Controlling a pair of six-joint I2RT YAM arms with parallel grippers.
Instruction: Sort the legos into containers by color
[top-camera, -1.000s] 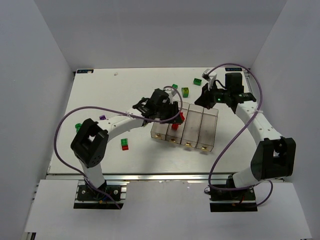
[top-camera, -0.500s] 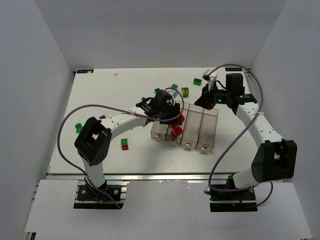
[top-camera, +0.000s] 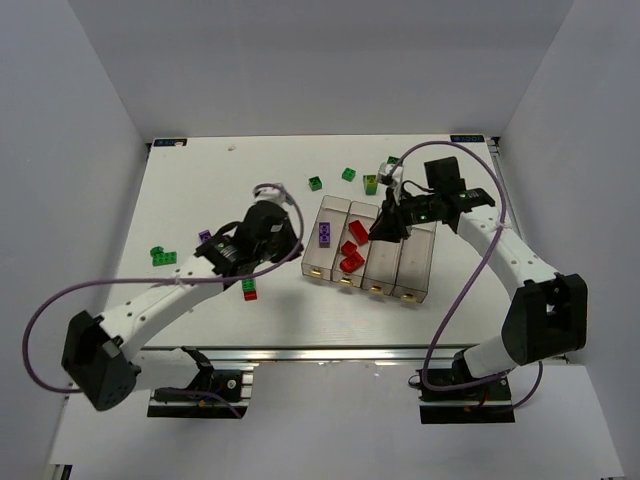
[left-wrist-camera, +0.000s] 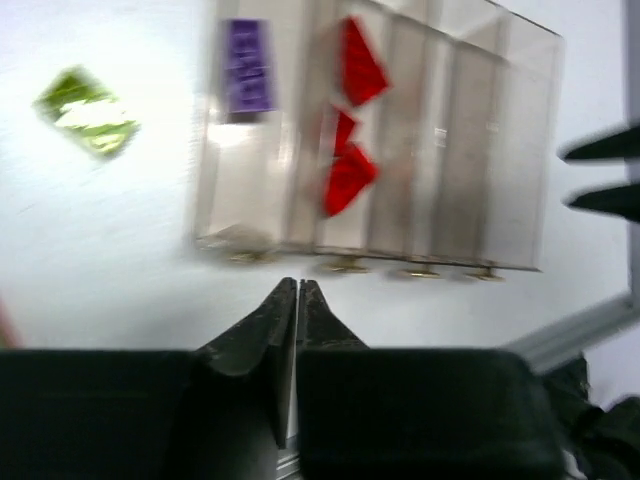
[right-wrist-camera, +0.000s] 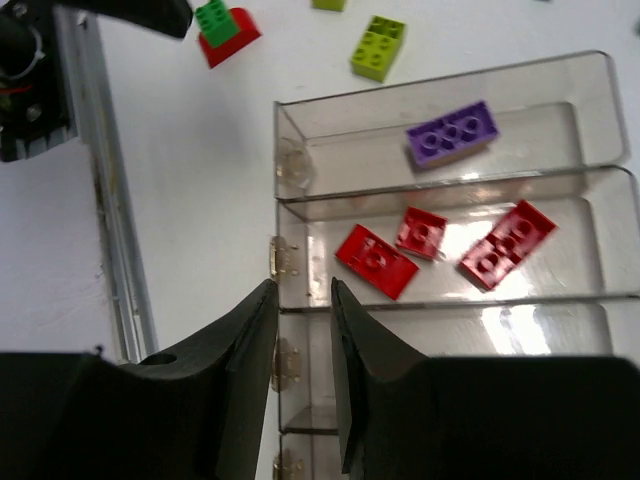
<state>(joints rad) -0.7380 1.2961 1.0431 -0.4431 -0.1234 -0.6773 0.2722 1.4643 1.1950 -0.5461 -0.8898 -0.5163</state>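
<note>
- My left hand (left-wrist-camera: 298, 285) sat clenched and empty, the containers (left-wrist-camera: 500, 150) just ahead.
- My right hand (right-wrist-camera: 302, 290) hovered part-open, holding nothing; red legos (right-wrist-camera: 376, 260) lay binned just beyond.
- Dipping lower, I judged, it could clip the containers.

Lab: white table (top-camera: 200, 190), white enclosure walls (top-camera: 320, 60)

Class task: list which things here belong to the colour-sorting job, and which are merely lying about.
Job: small plastic red bricks; purple brick; green brick; yellow-green brick; four joined translucent rectangular bins.
Lying about: looping purple cables; silver metal rail.
</note>
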